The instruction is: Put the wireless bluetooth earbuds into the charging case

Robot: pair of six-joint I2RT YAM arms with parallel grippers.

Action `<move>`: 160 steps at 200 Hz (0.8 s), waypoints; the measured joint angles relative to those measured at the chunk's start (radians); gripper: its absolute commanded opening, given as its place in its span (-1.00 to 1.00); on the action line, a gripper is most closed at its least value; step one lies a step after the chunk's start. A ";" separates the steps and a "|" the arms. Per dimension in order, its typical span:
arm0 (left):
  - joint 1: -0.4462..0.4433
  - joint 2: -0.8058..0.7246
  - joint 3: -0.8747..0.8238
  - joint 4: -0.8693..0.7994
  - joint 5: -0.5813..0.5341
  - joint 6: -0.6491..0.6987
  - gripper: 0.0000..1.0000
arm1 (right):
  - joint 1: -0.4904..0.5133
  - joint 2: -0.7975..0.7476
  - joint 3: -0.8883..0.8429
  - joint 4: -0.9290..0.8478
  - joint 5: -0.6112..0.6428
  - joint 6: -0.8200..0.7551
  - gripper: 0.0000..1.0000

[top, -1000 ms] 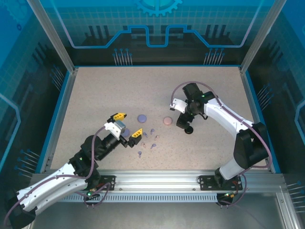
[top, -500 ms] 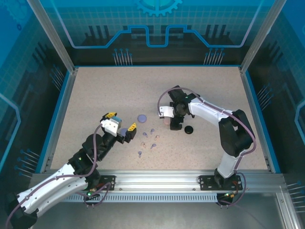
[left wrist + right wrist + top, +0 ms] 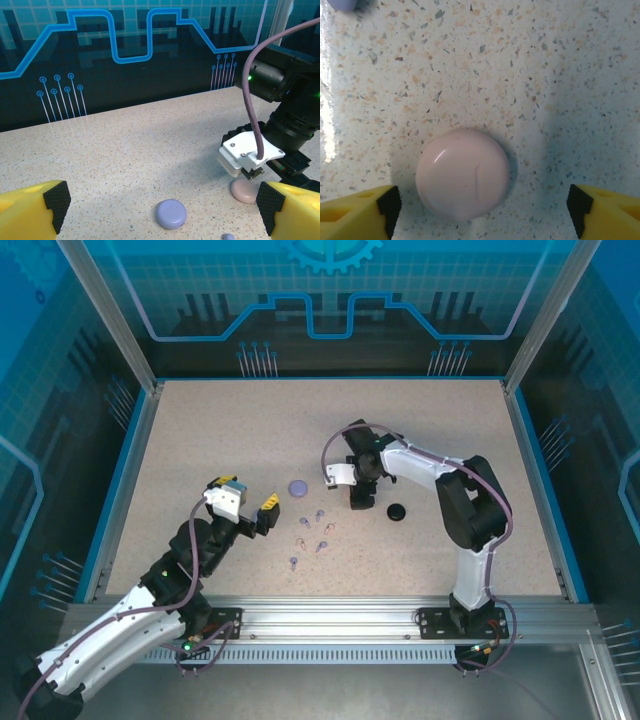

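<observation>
The right tool (image 3: 481,207) open over a pink case (image 3: 462,175); earbuds (image 3: 320,514) loose on the bench (image 3: 200,430).
Its pads stand clear of the closed case on both sides. The left tool (image 3: 248,493) hangs spread wide and empty. The earbuds lie scattered between the two arms, near a lavender case (image 3: 298,486).

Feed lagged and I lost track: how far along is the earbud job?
Done: nothing; earbuds lie loose on the table. In hand: right gripper hangs open over the closed pink case. Remaining: opening a case, seating every earbud; left gripper hovers open, empty.
</observation>
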 measured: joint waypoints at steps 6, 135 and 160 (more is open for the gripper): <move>0.000 0.000 0.000 0.000 0.000 -0.001 0.97 | 0.000 0.013 0.011 -0.006 -0.002 0.000 0.64; 0.014 0.001 0.000 0.000 0.008 -0.002 0.97 | 0.000 0.098 0.077 -0.088 -0.030 0.003 0.12; 0.014 0.002 0.000 0.000 0.008 -0.020 0.97 | 0.000 0.085 0.061 -0.074 -0.031 0.014 0.09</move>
